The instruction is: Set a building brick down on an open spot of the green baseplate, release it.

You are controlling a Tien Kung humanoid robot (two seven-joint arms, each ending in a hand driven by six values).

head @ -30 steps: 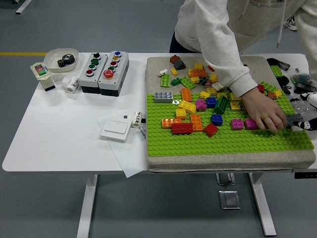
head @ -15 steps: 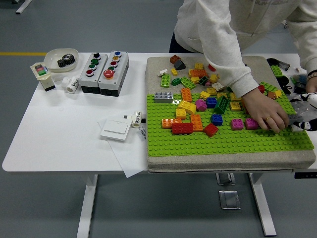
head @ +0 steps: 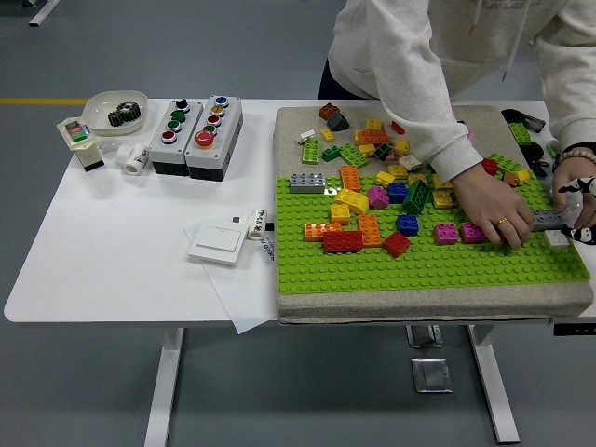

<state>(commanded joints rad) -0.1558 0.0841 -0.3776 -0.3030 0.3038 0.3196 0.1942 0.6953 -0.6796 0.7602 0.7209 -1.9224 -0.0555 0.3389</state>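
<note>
The green baseplate (head: 419,265) lies on a grey mat at the table's right, with several coloured bricks across its far half. A grey brick (head: 548,221) sits near its right edge, and a small white piece (head: 556,238) lies just in front of it. My right hand (head: 587,228) shows only partly at the picture's right edge, next to the grey brick. A person's hand (head: 498,219) with a ring rests on the plate and touches the grey brick's left end. The person's other hand (head: 570,182) reaches down over my right hand. My left arm is out of view.
A red brick (head: 342,241), an orange brick (head: 321,230) and magenta bricks (head: 447,233) lie mid-plate. Loose bricks (head: 372,140) sit on the mat behind. Two button boxes (head: 196,135), a white switch (head: 216,244), a bowl with a gear (head: 116,112) and paper lie to the left.
The person's second hand has come down from the top right onto my right hand. The grey brick now shows by the plate's right edge, and my hand has drawn back towards the picture's edge.
</note>
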